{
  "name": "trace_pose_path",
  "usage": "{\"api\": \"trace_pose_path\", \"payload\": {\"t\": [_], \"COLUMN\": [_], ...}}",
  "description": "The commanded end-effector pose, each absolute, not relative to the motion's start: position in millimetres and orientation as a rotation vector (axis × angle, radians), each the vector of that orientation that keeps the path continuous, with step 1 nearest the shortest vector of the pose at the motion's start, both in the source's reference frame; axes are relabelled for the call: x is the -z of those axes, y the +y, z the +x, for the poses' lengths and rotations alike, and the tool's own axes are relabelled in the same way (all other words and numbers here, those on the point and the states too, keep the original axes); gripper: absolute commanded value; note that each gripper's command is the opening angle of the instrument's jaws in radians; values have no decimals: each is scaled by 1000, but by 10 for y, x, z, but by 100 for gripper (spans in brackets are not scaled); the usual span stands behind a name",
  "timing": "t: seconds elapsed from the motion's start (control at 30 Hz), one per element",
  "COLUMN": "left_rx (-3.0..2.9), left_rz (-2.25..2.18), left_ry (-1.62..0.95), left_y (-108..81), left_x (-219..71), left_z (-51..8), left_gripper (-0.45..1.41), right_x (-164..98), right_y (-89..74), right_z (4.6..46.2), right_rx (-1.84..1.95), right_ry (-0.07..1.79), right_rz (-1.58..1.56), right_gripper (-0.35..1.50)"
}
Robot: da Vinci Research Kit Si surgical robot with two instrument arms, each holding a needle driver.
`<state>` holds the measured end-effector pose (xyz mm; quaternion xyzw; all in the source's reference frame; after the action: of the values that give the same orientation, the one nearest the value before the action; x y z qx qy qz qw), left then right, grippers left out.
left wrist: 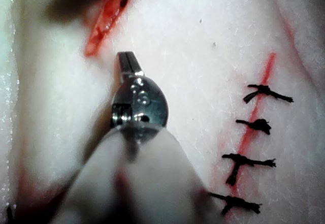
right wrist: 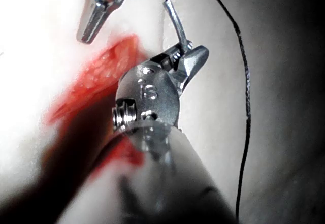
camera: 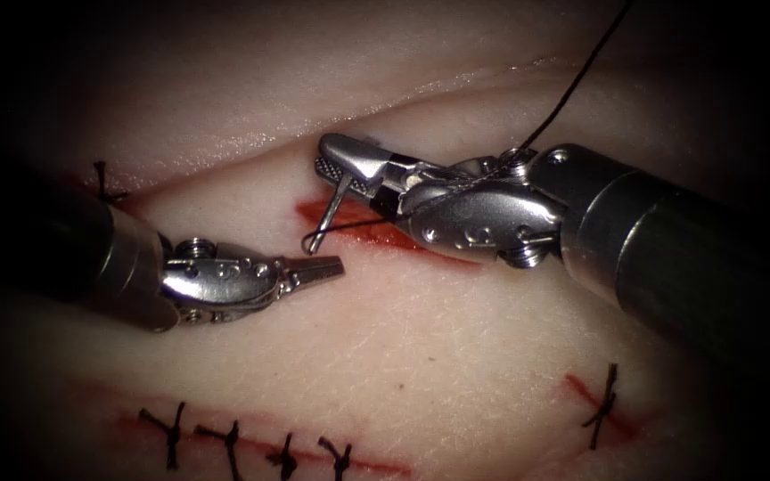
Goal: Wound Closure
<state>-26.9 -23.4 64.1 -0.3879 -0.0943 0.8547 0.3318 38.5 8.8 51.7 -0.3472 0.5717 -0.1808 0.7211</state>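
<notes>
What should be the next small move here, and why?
Probably bring the right tool down toward the open cut. It holds the needle well away from the thread end, above the tissue, not in it. The left tool is shut, holds nothing, and waits left of the cut.

A surgical training bench: a slab of pale tissue (camera: 421, 356) bears an open red cut (camera: 376, 230) and rows of finished black stitches (camera: 251, 445), with two steel needle drivers, left tool (camera: 314, 268) and right tool (camera: 340, 165), lit closely against dark surroundings.
</notes>
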Motion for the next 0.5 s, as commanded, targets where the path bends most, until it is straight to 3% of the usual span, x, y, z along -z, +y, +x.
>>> {"api": "trace_pose_path", "payload": {"t": [0.03, 0.5], "left_rx": [-2235, -2237], "left_rz": [-1011, -1009], "left_ry": [-250, -249], "left_y": [-242, -244], "left_x": [-647, -648], "left_z": [-269, -269], "left_gripper": [-45, -45], "right_x": [-520, -513], "right_y": [89, 118], "right_z": [393, 388], "right_rx": [403, 192], "right_ry": [1265, 1324], "right_rz": [-771, -683], "right_gripper": [-35, -35]}}
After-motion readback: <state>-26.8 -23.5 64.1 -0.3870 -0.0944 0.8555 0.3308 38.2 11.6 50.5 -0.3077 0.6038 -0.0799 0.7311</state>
